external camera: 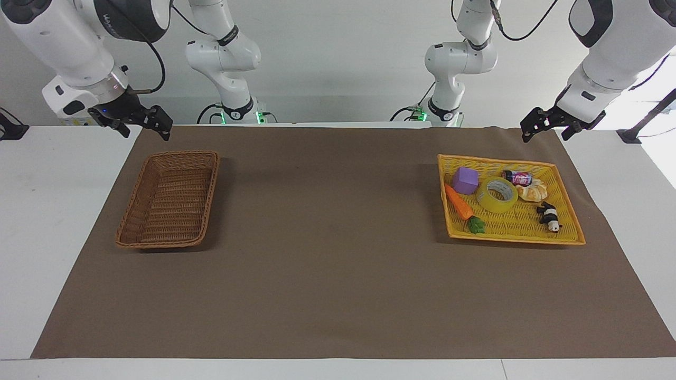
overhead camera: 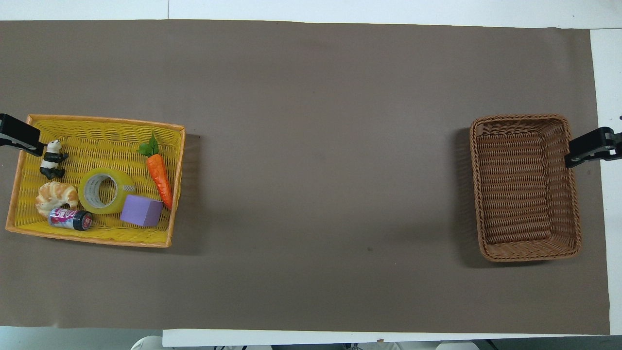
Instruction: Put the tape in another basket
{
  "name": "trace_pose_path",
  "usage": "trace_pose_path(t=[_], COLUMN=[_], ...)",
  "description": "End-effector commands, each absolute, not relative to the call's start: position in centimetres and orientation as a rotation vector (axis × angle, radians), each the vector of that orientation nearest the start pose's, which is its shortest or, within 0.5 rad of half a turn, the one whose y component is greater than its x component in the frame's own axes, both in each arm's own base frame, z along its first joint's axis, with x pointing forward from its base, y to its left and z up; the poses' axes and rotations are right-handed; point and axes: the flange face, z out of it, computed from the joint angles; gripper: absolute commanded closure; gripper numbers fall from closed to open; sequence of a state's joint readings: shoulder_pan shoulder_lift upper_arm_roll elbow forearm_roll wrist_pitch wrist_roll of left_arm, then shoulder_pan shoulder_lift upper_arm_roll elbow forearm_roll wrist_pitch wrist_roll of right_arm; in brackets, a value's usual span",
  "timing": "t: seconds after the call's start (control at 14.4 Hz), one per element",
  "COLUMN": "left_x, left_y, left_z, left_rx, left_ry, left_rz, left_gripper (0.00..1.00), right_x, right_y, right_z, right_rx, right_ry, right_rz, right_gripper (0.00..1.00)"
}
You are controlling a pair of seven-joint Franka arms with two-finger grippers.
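Translucent yellow roll of packing tape (external camera: 497, 195) with pale cardboard core; brown rectangular woven wicker basket (external camera: 170, 198), ribbed weave throughout; bright yellow flat woven tray (external camera: 515, 221) with orange-tinged rim. In the tray: solid purple cube (external camera: 465, 180), orange toy carrot (external camera: 457, 201) with green leaves, black-and-white panda figure (external camera: 549, 216), golden-tan and cream croissant (external camera: 533, 191), small dark bottle (external camera: 516, 177) with pink-and-white label. White desk (external camera: 31, 211) under a plain brown mat (external camera: 327, 264); white arms, each ending in a black claw, right (external camera: 145, 126) and left (external camera: 546, 126).
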State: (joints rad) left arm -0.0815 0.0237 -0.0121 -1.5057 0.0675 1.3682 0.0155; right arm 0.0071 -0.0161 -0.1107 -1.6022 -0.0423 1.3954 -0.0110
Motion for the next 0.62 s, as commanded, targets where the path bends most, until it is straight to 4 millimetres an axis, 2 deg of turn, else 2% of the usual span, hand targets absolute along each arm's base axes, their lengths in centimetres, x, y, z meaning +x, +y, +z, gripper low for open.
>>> trace_pose_path(t=[0.0, 0.21, 0.35, 0.49, 0.56], left_x=[53.1, 53.0, 52.9, 53.1, 53.4], left_y=[-3.9, -3.8, -3.0, -2.7, -3.0], left_z=[62.7, 62.6, 62.2, 61.4, 61.3], left_rx=[-3.058, -3.058, -3.059, -3.064, -3.07], left_ry=[0.132, 0.13, 0.103, 0.101, 0.114], left_rz=[0.209, 0.214, 0.224, 0.164, 0.066], left_gripper=[0.0, 0.0, 0.0, 0.0, 0.0], right_x=[51.8, 51.8, 51.8, 51.8, 51.9], right_y=[-6.1, -6.1, -6.1, -6.1, -6.1], right_z=[60.5, 60.5, 60.5, 60.5, 60.5], right_rx=[-3.152, -3.152, -3.152, -3.152, -3.153], right_ry=[0.114, 0.114, 0.114, 0.114, 0.114], right_rz=[0.312, 0.312, 0.312, 0.312, 0.31], right_gripper=[0.0, 0.0, 0.0, 0.0, 0.0])
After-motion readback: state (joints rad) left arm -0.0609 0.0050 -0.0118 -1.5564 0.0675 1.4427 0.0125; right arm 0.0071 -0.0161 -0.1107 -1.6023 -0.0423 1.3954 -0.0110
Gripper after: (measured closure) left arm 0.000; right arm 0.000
